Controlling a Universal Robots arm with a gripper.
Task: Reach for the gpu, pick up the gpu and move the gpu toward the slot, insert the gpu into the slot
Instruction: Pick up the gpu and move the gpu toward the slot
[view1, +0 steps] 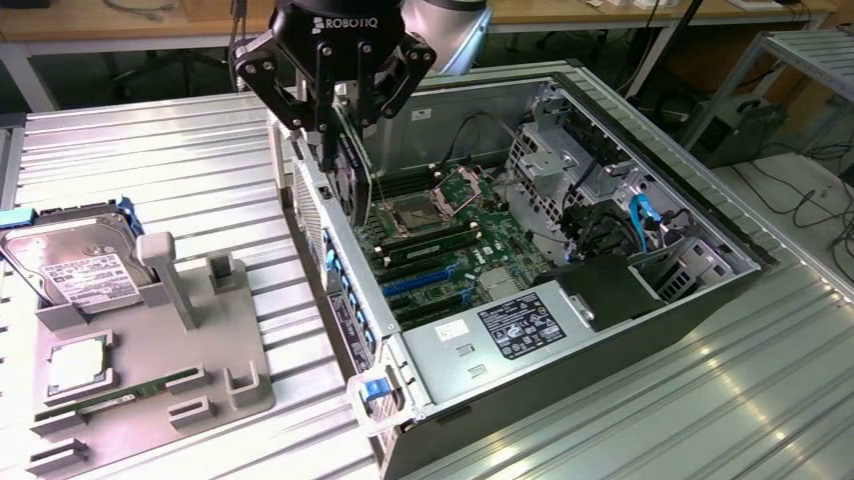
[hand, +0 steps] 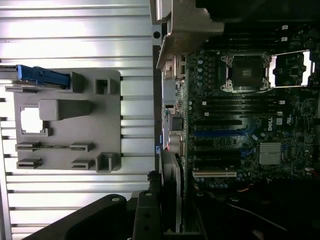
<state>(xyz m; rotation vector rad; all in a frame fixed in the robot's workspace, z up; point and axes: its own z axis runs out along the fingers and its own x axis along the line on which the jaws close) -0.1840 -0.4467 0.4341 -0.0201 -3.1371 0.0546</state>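
The gpu (view1: 352, 180) hangs on edge from my gripper (view1: 334, 128), which is shut on its upper edge. It looks like a dark, thin card, hovering over the open computer case (view1: 694, 300) close to the wall on the exterior view's left. Its lower corner is still high above the motherboard. In the wrist view the gpu (hand: 172, 185) appears edge-on, with its ridged edge running from my gripper (hand: 167, 222) toward the case's rear wall. The blue and black expansion slots (view1: 424, 277) (hand: 217, 133) lie on the board and nothing is plugged into them.
A grey holder tray (view1: 147, 400) (hand: 70, 120) sits on the ribbed metal table at the exterior view's left, carrying a hard drive (view1: 80, 265), a processor chip (view1: 78, 365) and a memory stick (view1: 120, 395). Drive cages and cables (view1: 627, 225) crowd the case's far side.
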